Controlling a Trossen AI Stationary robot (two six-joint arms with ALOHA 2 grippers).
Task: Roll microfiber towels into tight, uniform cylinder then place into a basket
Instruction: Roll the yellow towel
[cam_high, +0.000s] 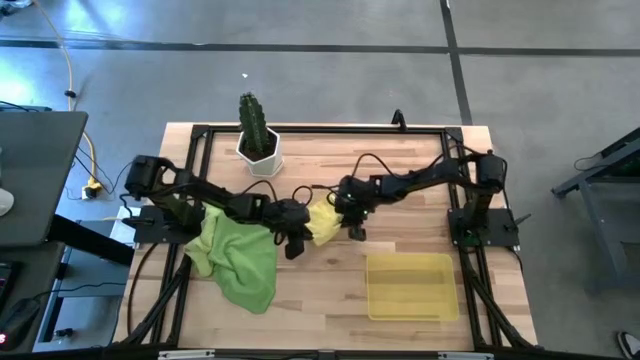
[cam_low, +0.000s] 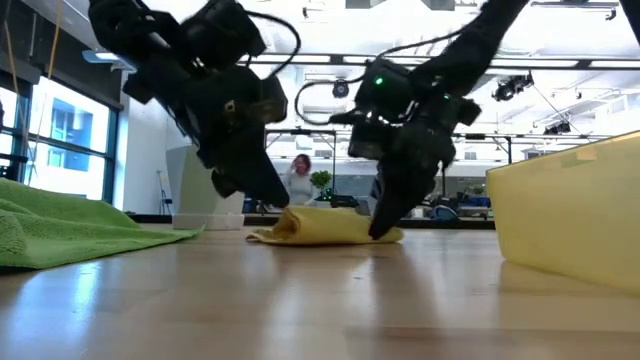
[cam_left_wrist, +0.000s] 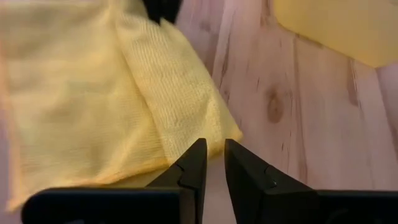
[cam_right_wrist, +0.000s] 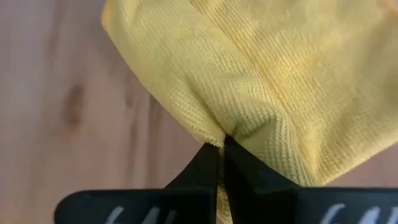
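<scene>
The yellow towel (cam_high: 322, 222) lies loosely folded near the middle of the desk (cam_high: 330, 300), between the two arms, with a soft ridge running along it where one layer laps over another. It is a thin, limp microfibre cloth with a fine woven grain; by the look of it, light, quite without stiffness, and grippy rather than slick against the wood, so it should drag and bunch instead of sliding. It will not hold a shape unaided, so a roll would need pressure kept on it. The best purchase seems to be at a hem or corner, where the layers stack thick enough to pinch.

The right pincer (cam_right_wrist: 221, 148) is pressed together on just such a fold at the towel's edge, with cloth puckered around its tips. The left pincer (cam_left_wrist: 213, 163) stands at the opposite corner, its jaws slightly parted with a narrow gap between them, holding nothing.

Beside the left arm, a green towel (cam_high: 240, 262) spreads crumpled, the same nappy fabric. The basket (cam_high: 411, 287), a shallow tray of translucent yellow plastic with low, stiff walls, sits apart on the right arm's side. A white faceted pot with a cactus (cam_high: 258, 135) stands at the far edge of the pale, knotty planks.
</scene>
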